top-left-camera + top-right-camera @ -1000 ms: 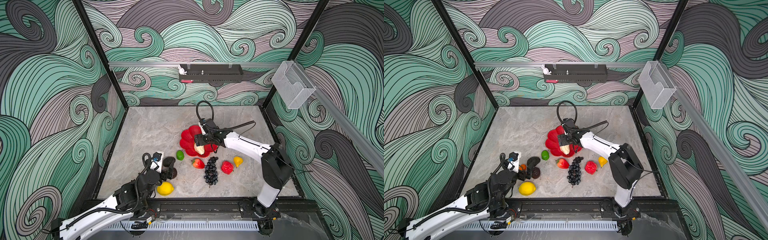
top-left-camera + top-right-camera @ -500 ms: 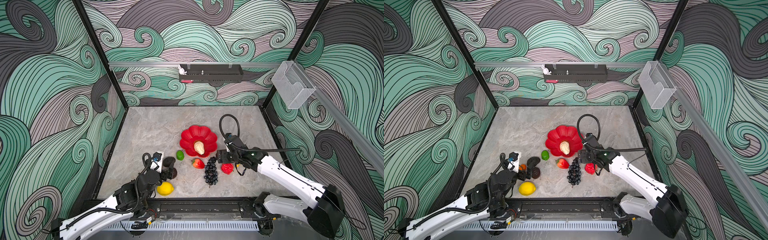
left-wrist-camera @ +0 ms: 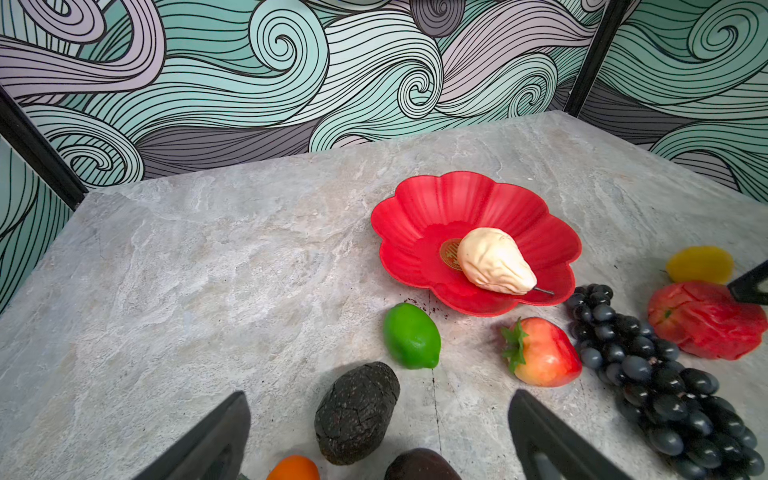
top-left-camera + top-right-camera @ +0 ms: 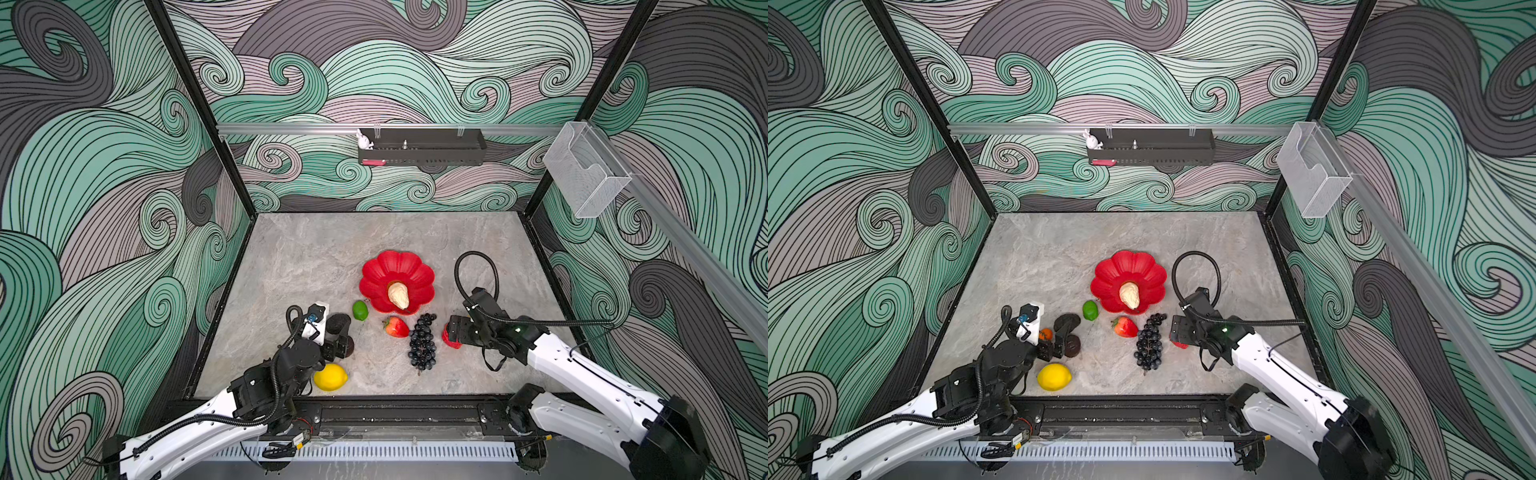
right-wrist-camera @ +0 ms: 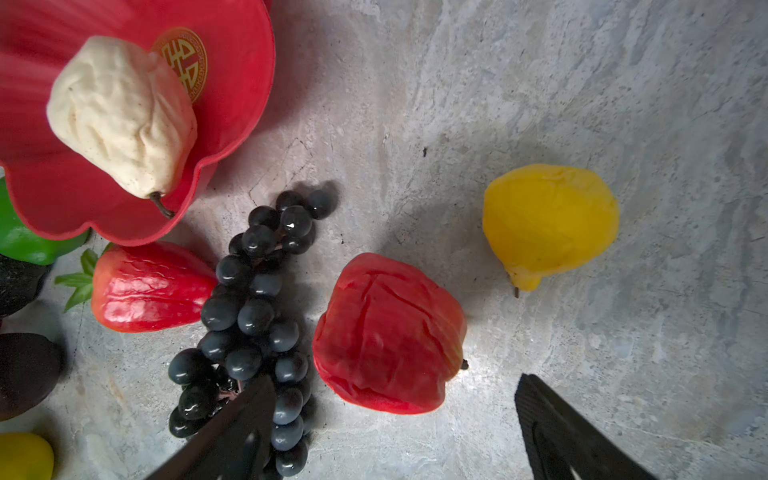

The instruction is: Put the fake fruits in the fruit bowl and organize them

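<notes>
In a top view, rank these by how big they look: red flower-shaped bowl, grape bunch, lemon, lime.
1. fruit bowl
2. grape bunch
3. lemon
4. lime
The lemon lies nearest the camera, which may flatter it, but it clearly looks bigger than the lime.

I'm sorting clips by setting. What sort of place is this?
Most likely a robot test booth, not a kitchen: a left arm and right arm based at a front rail, wave-patterned walls boxing in a stone-look tabletop, and fake fruits set out beside a red flower-shaped bowl as props.
</notes>
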Robot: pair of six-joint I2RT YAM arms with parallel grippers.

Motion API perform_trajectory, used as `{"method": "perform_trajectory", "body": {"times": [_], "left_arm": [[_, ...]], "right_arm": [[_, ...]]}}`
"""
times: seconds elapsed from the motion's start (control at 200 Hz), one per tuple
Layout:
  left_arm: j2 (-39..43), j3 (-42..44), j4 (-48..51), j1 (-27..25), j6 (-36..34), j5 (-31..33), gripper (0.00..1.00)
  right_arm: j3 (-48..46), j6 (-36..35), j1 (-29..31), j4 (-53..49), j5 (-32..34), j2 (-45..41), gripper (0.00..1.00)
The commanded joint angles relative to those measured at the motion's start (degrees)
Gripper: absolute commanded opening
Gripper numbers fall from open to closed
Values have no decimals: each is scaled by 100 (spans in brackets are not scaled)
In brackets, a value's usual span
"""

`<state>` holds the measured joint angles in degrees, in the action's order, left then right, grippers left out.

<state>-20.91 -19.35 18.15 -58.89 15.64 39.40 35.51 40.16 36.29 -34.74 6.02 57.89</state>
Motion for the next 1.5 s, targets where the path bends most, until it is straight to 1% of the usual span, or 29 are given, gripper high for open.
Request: {"method": "perform_trajectory", "body": {"times": [0.0, 0.095, 0.17, 0.3, 0.435, 0.741, 0.801, 0.856, 0.911, 0.976, 1.056, 1.156, 1.216, 1.261, 1.346, 1.496], "left_arm": [[-67, -7, -133, 45, -80, -2, 99], [-96, -7, -145, 45, -92, -2, 99], [-115, 2, -170, 45, -97, -11, 99], [-147, -2, -182, 45, -104, -29, 99], [-150, 2, -192, 45, -113, -46, 99], [-250, 10, -290, 45, -122, -111, 99], [-342, 19, -347, 49, -96, -151, 99], [-481, -22, -349, 53, 73, -159, 99], [-674, -75, -390, 85, 234, -317, 99], [-990, -326, -282, 217, 584, -713, 99], [-1526, -905, -4, 496, 992, -1549, 99], [-2228, -1753, 560, 1130, 1553, -2706, 99], [-2556, -2191, 778, 1550, 1732, -3532, 99], [-2790, -2491, 926, 1783, 1816, -4034, 99], [-3130, -2982, 1240, 1988, 1881, -4548, 99], [-3506, -3490, 1492, 2070, 1890, -5239, 99]], "right_arm": [[-96, 219, -17, 398, -154, 179, 90], [-68, 182, -8, 526, -154, 361, 87], [-28, 116, -8, 569, -99, 533, 81], [52, 44, -9, 537, 69, 838, 80], [68, 20, 8, 589, 92, 987, 78], [156, -172, 104, 493, 303, 999, 64], [177, -270, 129, 511, 312, 922, 63], [209, -413, 181, 553, 320, 790, 62], [262, -658, 256, 666, 300, 631, 62], [390, -1004, 364, 806, 211, 487, 62], [612, -1461, 607, 998, 182, 391, 62], [799, -1954, 1005, 1375, 371, 380, 62], [835, -2240, 1221, 1795, 382, 396, 62], [844, -2452, 1361, 2056, 382, 415, 62], [756, -2870, 1606, 2653, 347, 400, 62], [500, -3489, 1957, 3715, 347, 396, 62]]}}
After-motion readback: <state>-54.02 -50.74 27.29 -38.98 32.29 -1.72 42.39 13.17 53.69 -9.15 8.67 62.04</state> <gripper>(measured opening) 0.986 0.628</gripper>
